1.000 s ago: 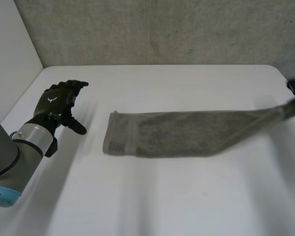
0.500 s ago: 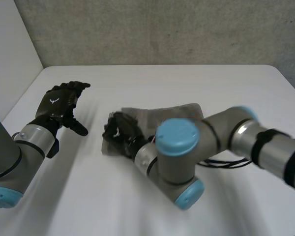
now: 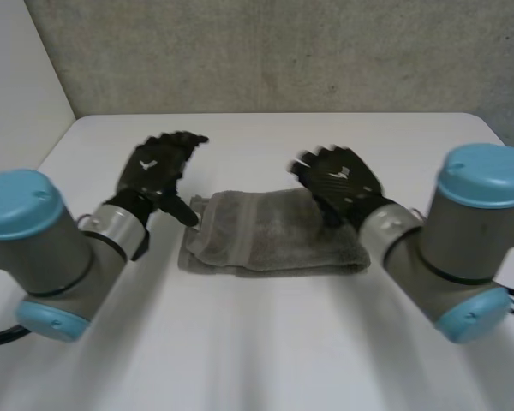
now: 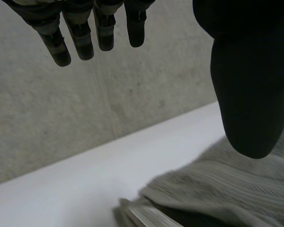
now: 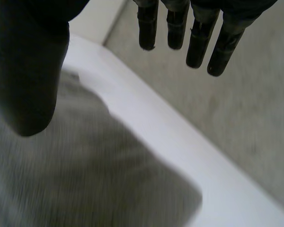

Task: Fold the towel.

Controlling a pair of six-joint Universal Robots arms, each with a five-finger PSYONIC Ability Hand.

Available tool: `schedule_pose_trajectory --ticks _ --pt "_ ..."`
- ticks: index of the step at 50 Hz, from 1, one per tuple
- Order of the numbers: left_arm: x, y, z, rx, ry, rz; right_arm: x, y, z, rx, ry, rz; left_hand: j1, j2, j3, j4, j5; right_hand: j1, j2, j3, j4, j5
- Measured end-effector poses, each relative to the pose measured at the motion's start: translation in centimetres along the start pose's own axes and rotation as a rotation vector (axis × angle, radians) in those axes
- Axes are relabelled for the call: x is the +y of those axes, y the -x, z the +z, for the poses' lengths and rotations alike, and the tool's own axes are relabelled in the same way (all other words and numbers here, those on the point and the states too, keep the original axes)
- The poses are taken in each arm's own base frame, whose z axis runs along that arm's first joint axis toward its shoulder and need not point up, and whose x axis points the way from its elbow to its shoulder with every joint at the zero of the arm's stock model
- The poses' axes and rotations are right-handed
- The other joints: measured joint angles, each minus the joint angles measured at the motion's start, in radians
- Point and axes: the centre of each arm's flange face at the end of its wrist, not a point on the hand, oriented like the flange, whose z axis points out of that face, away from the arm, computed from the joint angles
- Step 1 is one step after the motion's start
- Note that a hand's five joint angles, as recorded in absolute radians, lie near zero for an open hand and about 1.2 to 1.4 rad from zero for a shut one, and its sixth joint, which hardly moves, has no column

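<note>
now both open hands hover over the folded towel (image 3: 274, 234).

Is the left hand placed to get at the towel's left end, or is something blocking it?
Probably yes. The left hand is open beside the left end of the towel, thumb by that edge, nothing between them. The right hand, also open, is over the other end, out of the way.
</note>
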Motion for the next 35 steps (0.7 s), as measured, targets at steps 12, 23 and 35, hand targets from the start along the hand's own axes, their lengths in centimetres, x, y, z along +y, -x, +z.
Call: schedule_pose_trajectory --ticks 12,23,35 --pt "5.1 -1.2 1.2 -0.092 0.144 0.173 7.0 -3.8 -0.8 0.068 0.208 0.101 0.003 0.003 0.003 0.003 0.0 0.351 0.348 0.35 0.348 0.351" --pt "5.3 -2.5 0.7 -0.073 0.16 0.241 8.2 -3.8 -0.4 0.069 0.231 0.106 0.003 0.003 0.003 0.003 0.0 0.49 0.49 0.492 0.49 0.475" --pt "1.7 -2.8 -0.2 -0.075 0.082 0.234 7.6 -4.1 -0.3 0.085 0.215 0.106 0.0 0.0 0.001 0.001 -0.003 1.004 1.023 1.012 1.011 1.002"
